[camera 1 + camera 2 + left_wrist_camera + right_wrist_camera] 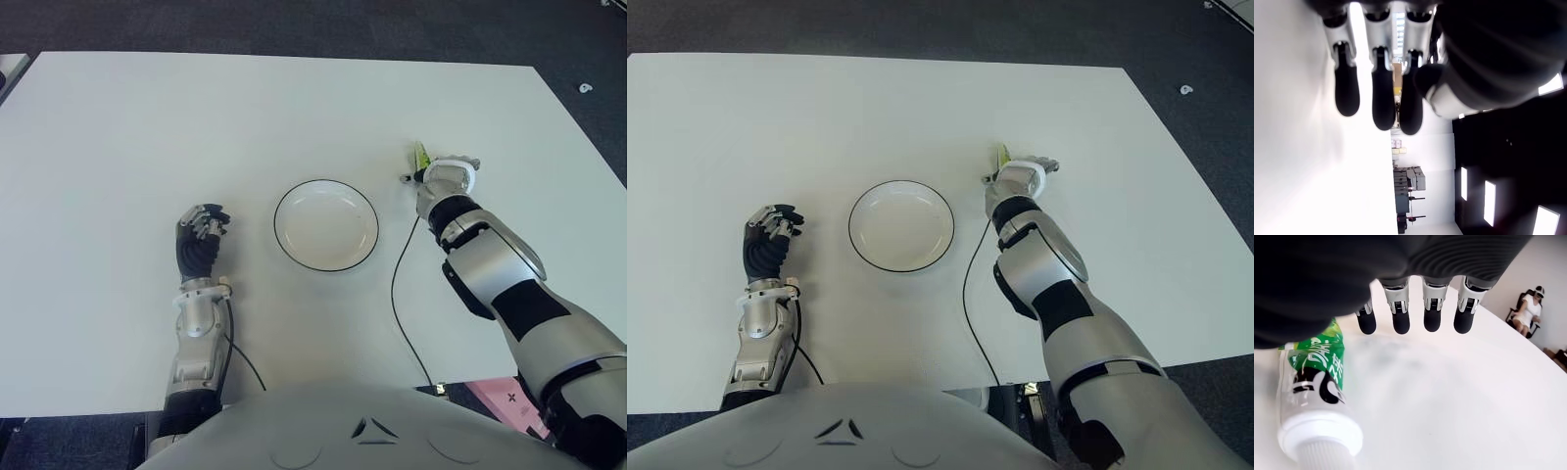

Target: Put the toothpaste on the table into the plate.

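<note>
- Under the right hand (449, 178), the four black-tipped fingers (1400, 322) hang straight and apart over bare white tabletop (1459, 401), closed on nothing.
- Just beside those fingers lies the green-and-white toothpaste tube with a white ribbed cap (1316, 396); it lies flat on the tabletop at the thumb side of the palm, and I cannot tell whether the palm touches it.
- From the head view, the tube's green end (421, 155) pokes out past the hand on the side nearer the plate, so the hand sits over or against it rather than around it.
- The step in hand, as I judge it, is the grasp: the fingers should shift sideways until the tube's body lies beneath them, then curl down with the thumb coming in from the other flank.
- Gripping the firm part near the cap seems safer than the soft crimped end, which would likely fold and slip.
- Pressing down gently before closing should keep the tube from skating across the smooth tabletop.
- Farther out, the round white plate with a thin black rim (326, 225) stands empty, near the right hand on its left side; the carry will be short and should clear the rim.
- Beyond the plate, the left hand (201, 235) shows idle on the plate's left, its dark fingers (1383, 98) loosely curled together, holding nothing.
- A black cable (400, 294) trails on the tabletop between plate and right forearm.
</note>
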